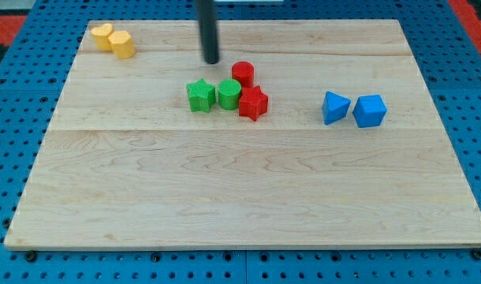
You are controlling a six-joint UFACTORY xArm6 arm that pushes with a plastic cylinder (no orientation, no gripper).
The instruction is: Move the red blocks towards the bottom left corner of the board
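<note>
Camera view: my tip (213,61) stands bare beside red cylinder (242,73), green blocks (215,95) adjoining.

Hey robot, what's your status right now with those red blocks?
My tip up-left of the red cylinder, not touching. Red star just below it. Green cylinder and green star block the bottom-left path.

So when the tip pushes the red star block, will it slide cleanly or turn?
The red star block sits flat, so it probably slides rather than rolls. Its points may make it rotate under an off-centre push. It appears to touch the green cylinder, which would likely move too.
</note>
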